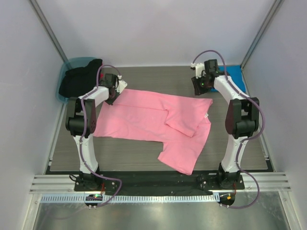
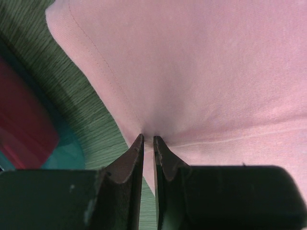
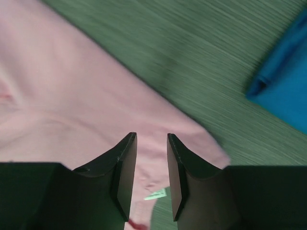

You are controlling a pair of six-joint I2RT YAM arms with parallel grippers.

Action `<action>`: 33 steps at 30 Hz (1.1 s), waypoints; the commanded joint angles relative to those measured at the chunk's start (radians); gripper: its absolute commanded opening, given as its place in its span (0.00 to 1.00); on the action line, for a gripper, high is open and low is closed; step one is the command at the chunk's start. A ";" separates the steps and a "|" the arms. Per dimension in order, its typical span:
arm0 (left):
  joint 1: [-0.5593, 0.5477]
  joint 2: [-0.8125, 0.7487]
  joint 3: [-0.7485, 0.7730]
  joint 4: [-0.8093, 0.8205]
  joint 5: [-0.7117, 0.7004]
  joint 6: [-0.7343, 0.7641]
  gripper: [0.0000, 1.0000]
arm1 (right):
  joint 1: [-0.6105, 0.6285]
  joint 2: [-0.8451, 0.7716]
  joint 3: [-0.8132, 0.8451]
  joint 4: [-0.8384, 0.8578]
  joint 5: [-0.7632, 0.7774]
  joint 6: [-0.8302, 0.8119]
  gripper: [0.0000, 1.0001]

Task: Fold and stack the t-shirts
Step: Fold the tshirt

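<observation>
The pink t-shirt (image 1: pixel 153 120) lies spread over the middle of the table, with one part folded over near its right side. My left gripper (image 1: pixel 113 97) is at the shirt's far left corner. In the left wrist view (image 2: pixel 147 139) its jaws are closed on the shirt's hemmed edge (image 2: pixel 120 103), and the cloth puckers at the tips. My right gripper (image 1: pixel 198 87) hovers open over the shirt's far right corner (image 3: pixel 192 139), holding nothing (image 3: pixel 151 136). The blue t-shirt (image 1: pixel 237 76) lies folded at the far right and also shows in the right wrist view (image 3: pixel 288 81).
A teal tub (image 1: pixel 67 72) holding a black cloth (image 1: pixel 81 79) stands at the far left corner, close to my left gripper. In the left wrist view the tub's teal (image 2: pixel 67 153) and a dark red shape (image 2: pixel 24 124) show. White walls enclose the table.
</observation>
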 commanded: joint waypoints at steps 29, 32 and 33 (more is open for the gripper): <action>0.001 0.010 0.026 -0.020 0.000 -0.005 0.14 | -0.172 0.167 0.013 -0.038 0.132 -0.040 0.32; 0.001 0.008 0.018 -0.019 0.000 -0.005 0.14 | -0.174 0.195 0.033 -0.072 0.102 -0.037 0.24; 0.001 0.005 0.016 -0.017 -0.002 -0.005 0.14 | -0.174 0.211 0.043 -0.078 0.098 -0.035 0.12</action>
